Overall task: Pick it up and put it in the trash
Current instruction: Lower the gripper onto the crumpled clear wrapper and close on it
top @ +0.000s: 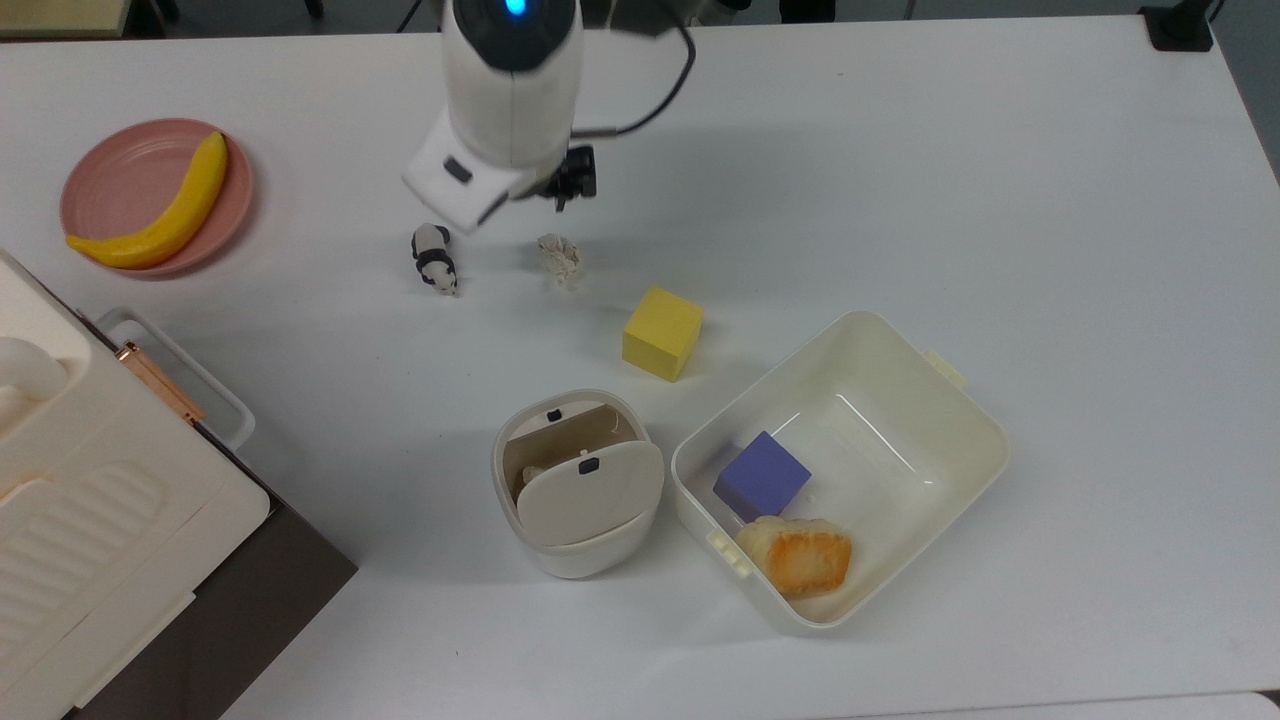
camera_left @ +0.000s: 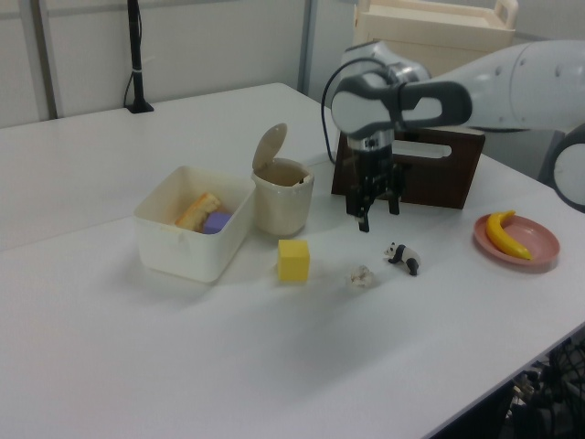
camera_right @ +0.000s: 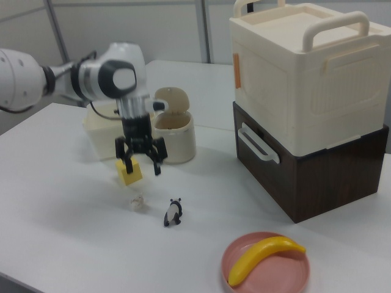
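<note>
The crumpled off-white paper wad [top: 560,258] [camera_left: 361,277] [camera_right: 138,201] lies on the white table between the panda figurine and the yellow cube. My gripper [camera_right: 141,170] [camera_left: 377,216] hangs open above the table, a little short of the wad and not touching it, with nothing between its fingers. In the top view the arm's white body covers most of the gripper. The trash [top: 575,560] [camera_left: 283,208] [camera_right: 174,139], a small cream rounded bin, stands with its flap lid tilted up and its brown inside showing.
A panda figurine [top: 434,258] lies beside the wad. A yellow cube [top: 662,333] sits between wad and bin. A cream tub [top: 960,400] holds a purple block and bread. A pink plate [top: 120,180] bears a banana. A cream-and-brown box stack [top: 80,520] fills one corner.
</note>
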You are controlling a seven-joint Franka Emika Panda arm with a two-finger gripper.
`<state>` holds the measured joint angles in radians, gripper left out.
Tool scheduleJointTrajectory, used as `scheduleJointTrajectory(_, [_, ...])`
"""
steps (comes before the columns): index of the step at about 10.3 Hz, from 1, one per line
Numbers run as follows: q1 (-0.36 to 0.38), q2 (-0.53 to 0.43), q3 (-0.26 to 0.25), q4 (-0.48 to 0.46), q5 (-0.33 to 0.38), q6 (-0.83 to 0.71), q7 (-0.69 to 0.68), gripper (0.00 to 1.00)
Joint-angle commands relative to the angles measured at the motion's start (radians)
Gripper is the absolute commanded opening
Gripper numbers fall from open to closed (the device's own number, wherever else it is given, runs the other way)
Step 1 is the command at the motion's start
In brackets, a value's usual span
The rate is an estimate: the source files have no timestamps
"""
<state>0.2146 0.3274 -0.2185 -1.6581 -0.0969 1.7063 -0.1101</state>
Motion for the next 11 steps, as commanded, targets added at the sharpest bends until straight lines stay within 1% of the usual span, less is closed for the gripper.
scheduleJointTrajectory(1, [0.063,0.024,-0.007,-0.123,-0.044,0.126,0.003,1.0])
scheduleJointTrajectory(2, [0.08,0.065,-0.007,-0.126,-0.049,0.142,0.03,1.0])
scheduleJointTrajectory(3, [0.092,0.105,-0.005,-0.124,-0.069,0.165,0.056,1.0])
scheduleJointTrajectory(4, [0.1,0.125,-0.007,-0.126,-0.081,0.195,0.07,0.93])
scheduleJointTrajectory(5, [0.1,0.127,-0.007,-0.127,-0.084,0.199,0.063,0.68])
scheduleJointTrajectory(6, [0.098,0.127,-0.005,-0.126,-0.084,0.199,0.061,0.39])
scheduleJointTrajectory(7, [0.095,0.125,-0.005,-0.126,-0.084,0.197,0.053,0.15])
scheduleJointTrajectory(8, [0.091,0.114,-0.005,-0.121,-0.083,0.188,0.028,0.0])
scheduleJointTrajectory(10, [0.069,0.047,-0.007,-0.115,-0.076,0.156,-0.037,0.0])
scheduleJointTrajectory(11, [0.062,0.015,-0.007,-0.091,-0.069,0.142,-0.048,0.0])
